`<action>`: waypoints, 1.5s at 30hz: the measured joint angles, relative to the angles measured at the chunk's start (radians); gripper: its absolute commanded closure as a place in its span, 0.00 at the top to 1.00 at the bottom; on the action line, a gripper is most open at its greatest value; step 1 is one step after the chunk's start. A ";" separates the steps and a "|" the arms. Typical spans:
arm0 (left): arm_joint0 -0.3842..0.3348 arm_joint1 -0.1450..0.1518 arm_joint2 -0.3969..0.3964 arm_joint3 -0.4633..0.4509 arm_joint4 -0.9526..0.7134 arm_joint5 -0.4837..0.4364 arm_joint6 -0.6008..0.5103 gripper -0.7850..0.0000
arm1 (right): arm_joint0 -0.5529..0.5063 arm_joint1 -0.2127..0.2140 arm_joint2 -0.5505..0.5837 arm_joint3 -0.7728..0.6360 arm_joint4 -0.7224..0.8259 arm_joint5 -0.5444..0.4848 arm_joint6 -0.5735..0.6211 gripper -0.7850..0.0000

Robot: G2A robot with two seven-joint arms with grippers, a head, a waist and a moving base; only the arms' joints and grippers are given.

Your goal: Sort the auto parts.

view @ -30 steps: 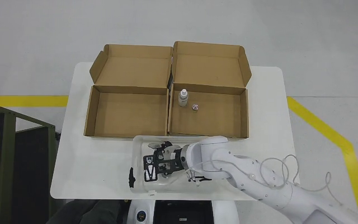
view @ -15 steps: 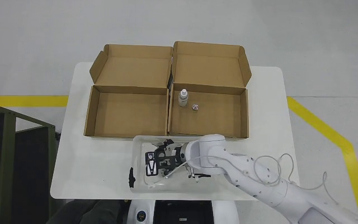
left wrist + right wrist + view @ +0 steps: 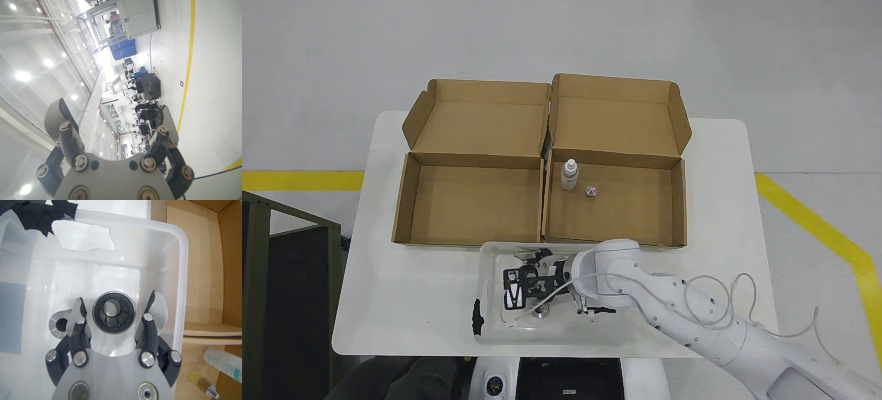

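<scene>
1. On the white table: left cardboard box and right cardboard box, side by side along the far half, lids folded back. Just in front of them, at the near edge: clear plastic bin.
2. Down inside the bin: right pincer, on the side of the bin nearer the boxes. Stands spread wide and grips nothing.
3. Between its fingers: metal sleeve with a black rim, standing on end on the bin floor, bore facing up. Touches neither finger, with a gap on each side.
4. Just beside one finger, on its outer side: metal cylinder, also on end, with a dark hole in its middle. Cannot tell whether finger and cylinder touch.
5. On the bin's left end wall, seen in the right wrist view: torn white label, with scraps of black tape over the rim above it.
6. In the right cardboard box, near the wall shared with the left one: small white bottle, and just beside it a small round part.
7. Away from the table: left pincer, pointing about level across a large hall. Stands wide apart, with nothing between the fingers.
</scene>
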 measured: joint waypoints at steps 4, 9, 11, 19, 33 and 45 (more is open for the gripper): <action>0.000 0.000 0.000 0.000 0.000 0.000 0.000 1.00 | 0.001 -0.007 -0.002 0.024 -0.007 -0.002 -0.016 0.70; 0.000 0.000 0.000 0.000 0.000 0.000 0.000 1.00 | 0.004 -0.018 -0.006 0.041 -0.005 -0.013 -0.021 0.49; 0.000 0.000 0.000 0.000 0.000 0.000 0.000 1.00 | 0.005 -0.021 -0.006 0.043 -0.003 -0.017 -0.020 0.40; 0.000 0.000 0.000 0.000 0.000 0.000 0.000 1.00 | 0.006 -0.030 0.003 0.057 0.008 -0.048 -0.052 0.00; 0.000 0.000 0.000 0.000 0.000 0.000 0.000 1.00 | -0.009 -0.027 0.055 0.007 0.005 -0.087 -0.092 0.00; 0.000 0.000 0.000 0.000 0.000 0.000 0.000 1.00 | -0.057 -0.004 0.131 -0.118 0.014 -0.118 -0.086 0.00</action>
